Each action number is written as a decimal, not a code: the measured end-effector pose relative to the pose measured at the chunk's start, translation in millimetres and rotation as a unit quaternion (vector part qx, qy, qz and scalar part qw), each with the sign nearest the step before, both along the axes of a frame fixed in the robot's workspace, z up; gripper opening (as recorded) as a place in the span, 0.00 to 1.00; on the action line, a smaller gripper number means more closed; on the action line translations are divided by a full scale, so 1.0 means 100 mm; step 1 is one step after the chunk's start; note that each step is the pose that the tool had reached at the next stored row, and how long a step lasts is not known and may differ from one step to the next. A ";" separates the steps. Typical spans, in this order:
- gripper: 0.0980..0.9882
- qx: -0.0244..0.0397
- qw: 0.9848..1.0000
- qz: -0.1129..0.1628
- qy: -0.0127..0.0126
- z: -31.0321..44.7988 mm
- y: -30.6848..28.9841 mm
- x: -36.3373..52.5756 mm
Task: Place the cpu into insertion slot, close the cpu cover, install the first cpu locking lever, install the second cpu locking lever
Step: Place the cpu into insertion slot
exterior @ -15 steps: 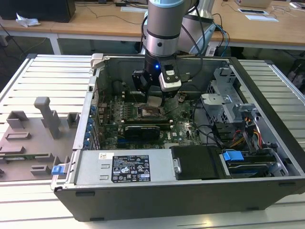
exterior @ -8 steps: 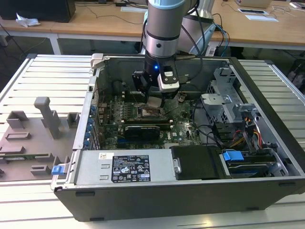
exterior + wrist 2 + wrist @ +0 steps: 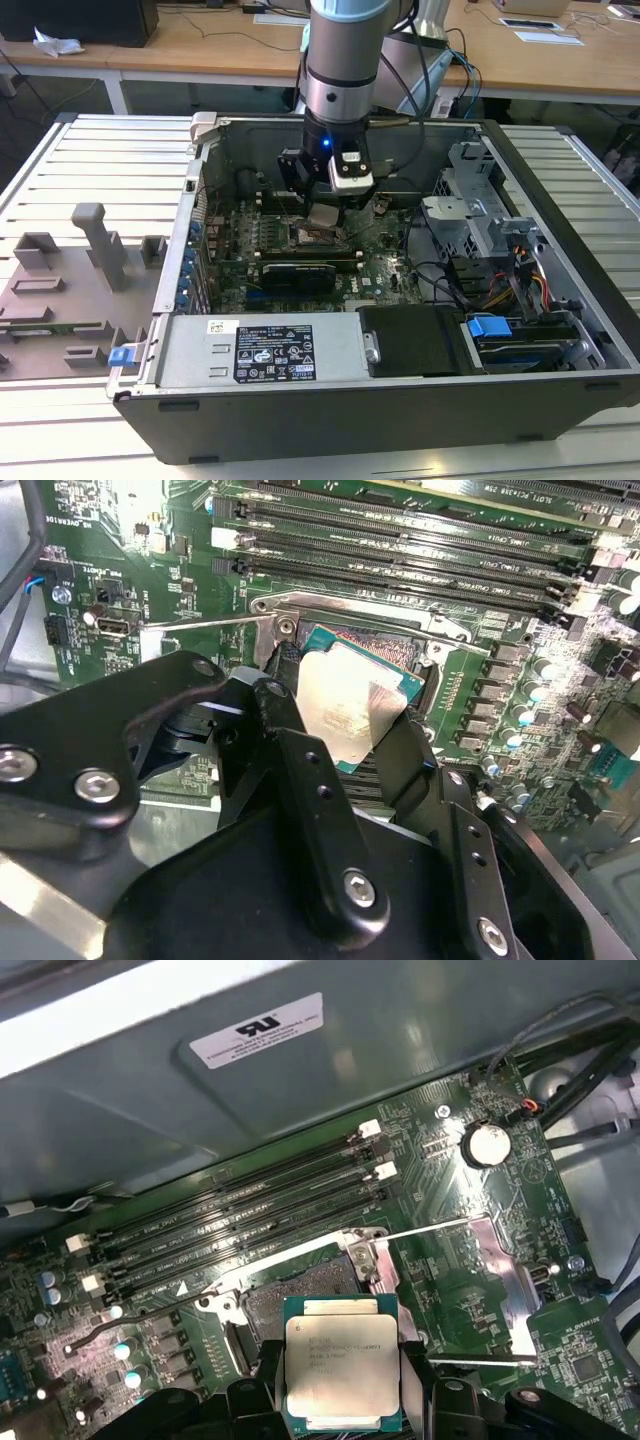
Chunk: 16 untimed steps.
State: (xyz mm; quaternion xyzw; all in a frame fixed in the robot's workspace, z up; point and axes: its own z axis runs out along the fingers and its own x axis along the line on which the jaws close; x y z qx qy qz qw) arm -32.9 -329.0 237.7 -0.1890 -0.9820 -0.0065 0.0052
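The gripper (image 3: 343, 1405) is squeezing the cpu (image 3: 342, 1360) between its two black fingers (image 3: 265, 1390), one on each side edge. In the exterior view the gripper (image 3: 326, 212) is hanging down inside the open case (image 3: 300, 420), near the middle, and the cpu (image 3: 325, 219) is sitting right at its tip. The cpu is hovering just over the slot (image 3: 300, 1305). I cannot tell if the two are touching. In the first wrist view the cpu is hiding part of the slot, and the dark pin field is peeking out beyond it.

The cpu is looking flat and square. Its top is shining dull silver with tiny print on it, and a thin green edge is running all around it.

The cover (image 3: 505, 1295) is lying flipped open just beside the slot. It is a silvery frame with a square hole. A thin lever (image 3: 130, 1317) is sticking out on the slot's other side. Long black memory slots (image 3: 250, 1210) are lying just past the slot. The case is resting on a grey ribbed bench (image 3: 90, 150).
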 end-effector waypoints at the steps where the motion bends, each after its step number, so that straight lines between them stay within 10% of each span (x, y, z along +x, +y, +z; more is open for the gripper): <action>1: 0.50 0.000 1.000 -0.003 0.000 -0.003 0.000 0.000; 16: 0.50 -0.003 0.998 -0.061 0.000 -0.045 0.000 0.000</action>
